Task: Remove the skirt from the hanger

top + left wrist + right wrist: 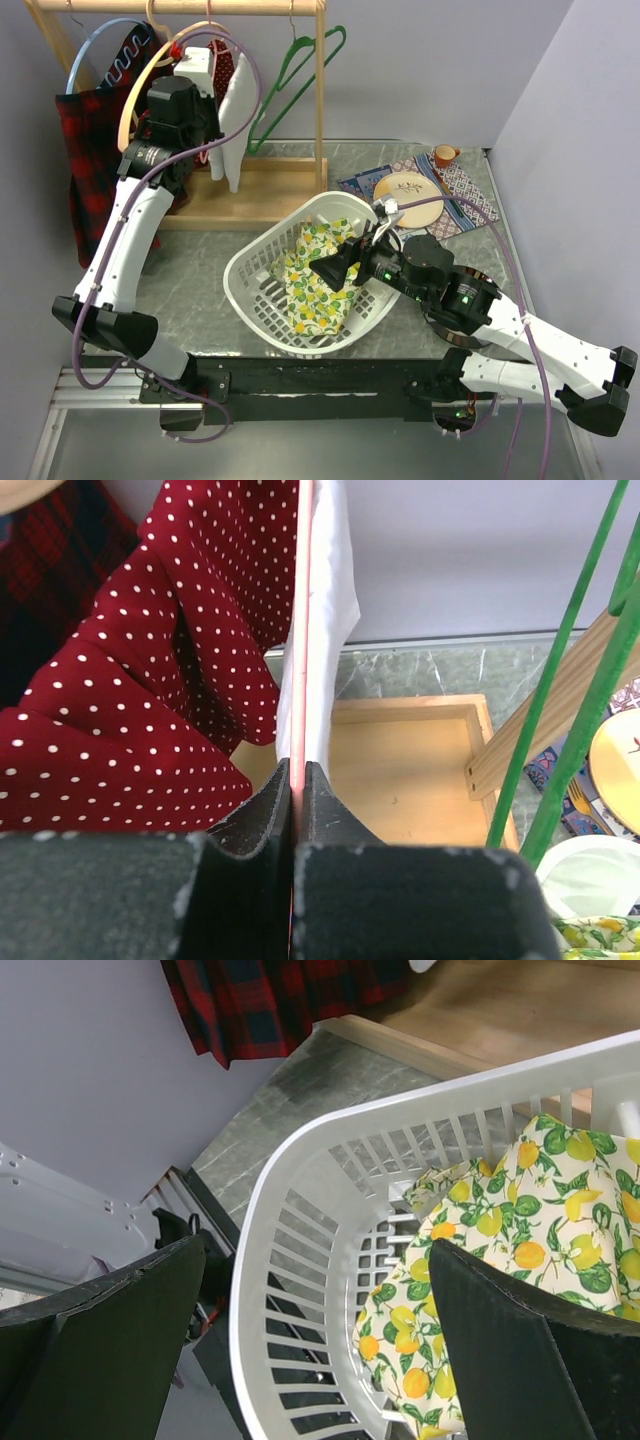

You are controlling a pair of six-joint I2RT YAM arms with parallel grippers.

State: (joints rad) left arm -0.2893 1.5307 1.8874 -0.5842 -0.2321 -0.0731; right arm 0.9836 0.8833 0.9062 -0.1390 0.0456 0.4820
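both arms have glossy white shells between black joint housings, the left arm [125, 240] and the right arm [540, 345] alike. a grey-purple cable [250, 70] loops along each. a small green light [462, 297] glows on a black joint of the right arm. the left hand [297, 800] and right hand [318, 1300] have matte black fingers [520, 1350] with scuffed, pale-speckled edges.

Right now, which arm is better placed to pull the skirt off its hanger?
Left: the left gripper is shut on the pink hanger; the right gripper hangs open over the laundry basket.
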